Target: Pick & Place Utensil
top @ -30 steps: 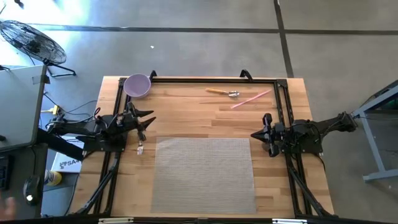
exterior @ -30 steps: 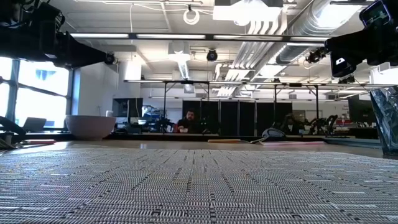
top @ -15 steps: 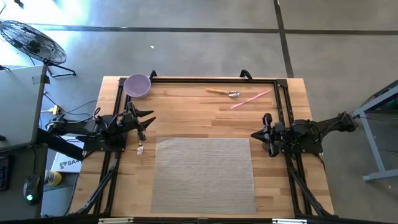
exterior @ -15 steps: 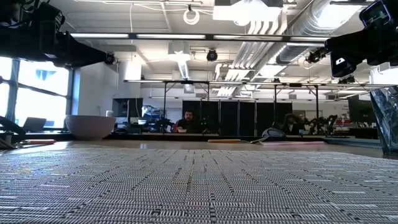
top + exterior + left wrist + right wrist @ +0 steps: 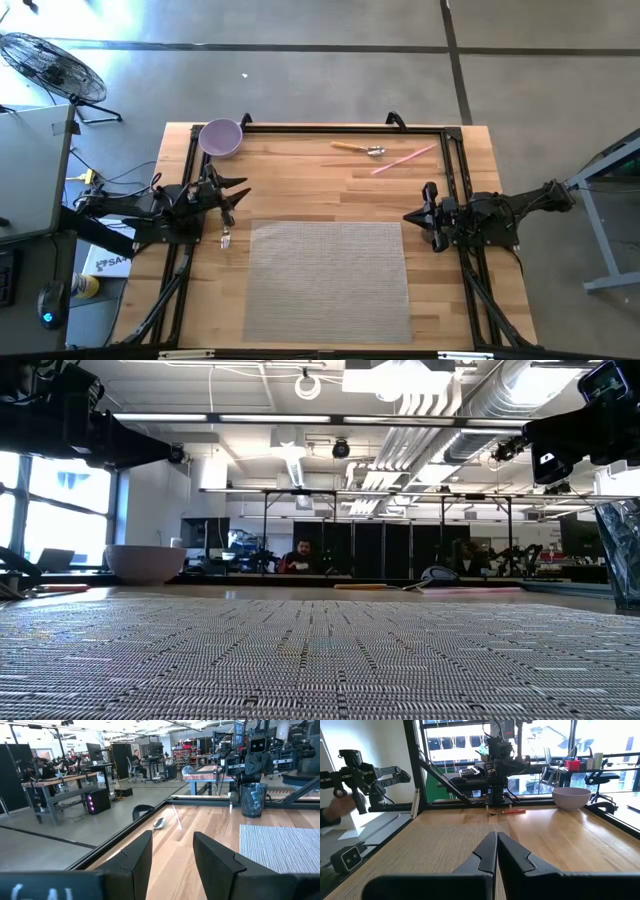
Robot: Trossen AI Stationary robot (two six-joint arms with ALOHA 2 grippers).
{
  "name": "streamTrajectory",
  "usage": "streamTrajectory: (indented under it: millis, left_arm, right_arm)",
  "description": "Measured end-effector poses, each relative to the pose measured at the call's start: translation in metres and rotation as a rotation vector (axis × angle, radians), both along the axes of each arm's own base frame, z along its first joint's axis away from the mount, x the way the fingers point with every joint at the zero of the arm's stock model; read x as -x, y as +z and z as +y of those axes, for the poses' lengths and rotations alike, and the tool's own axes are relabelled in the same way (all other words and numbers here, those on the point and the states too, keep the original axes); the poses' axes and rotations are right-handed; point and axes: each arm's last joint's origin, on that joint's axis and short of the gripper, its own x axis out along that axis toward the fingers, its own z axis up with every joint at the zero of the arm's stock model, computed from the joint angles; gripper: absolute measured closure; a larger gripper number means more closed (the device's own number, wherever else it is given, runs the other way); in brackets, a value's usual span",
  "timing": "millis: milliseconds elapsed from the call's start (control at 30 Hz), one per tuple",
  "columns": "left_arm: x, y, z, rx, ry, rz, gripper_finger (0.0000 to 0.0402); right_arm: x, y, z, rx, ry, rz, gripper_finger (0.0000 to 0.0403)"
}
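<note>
The spoon [image 5: 362,150] lies on the bare wood near the desk's [image 5: 300,190] far edge, right of centre, with a pink stick [image 5: 403,160] just beside it on the right. Its long axis runs roughly along that far edge, wooden handle pointing left toward the bowl [image 5: 221,137], metal head pointing right.

The right claw [image 5: 411,216] hovers at the mat's [image 5: 328,280] right edge, fingers pressed together. The spoon lies ahead of it, toward the far edge and a little left. The left claw [image 5: 236,195] hovers off the mat's left corner, fingers apart and empty, near the bowl and well apart from the spoon.

By my reading the right arm is the nearer. It would have to spread its fingers and close across the handle.
</note>
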Motion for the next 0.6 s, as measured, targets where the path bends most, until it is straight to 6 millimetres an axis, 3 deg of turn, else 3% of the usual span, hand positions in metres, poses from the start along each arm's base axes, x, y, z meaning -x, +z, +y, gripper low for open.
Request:
streamTrajectory:
  millis: [300,500,600]
  left_arm:
    - [0.001,0.005,0.000,0.008,-0.002,-0.038,0.0261]
    - [0.002,0.020,-0.003,0.146,-0.132,-0.207,0.0261]
    - [0.003,0.026,-0.003,0.133,-0.146,-0.252,0.0261]
  right_arm:
    - [0.000,0.000,0.000,0.000,0.000,0.001,0.0398]
    - [0.000,0.000,0.000,0.000,0.000,0.000,0.0398]
    - [0.000,0.000,0.000,0.000,0.000,0.001,0.0398]
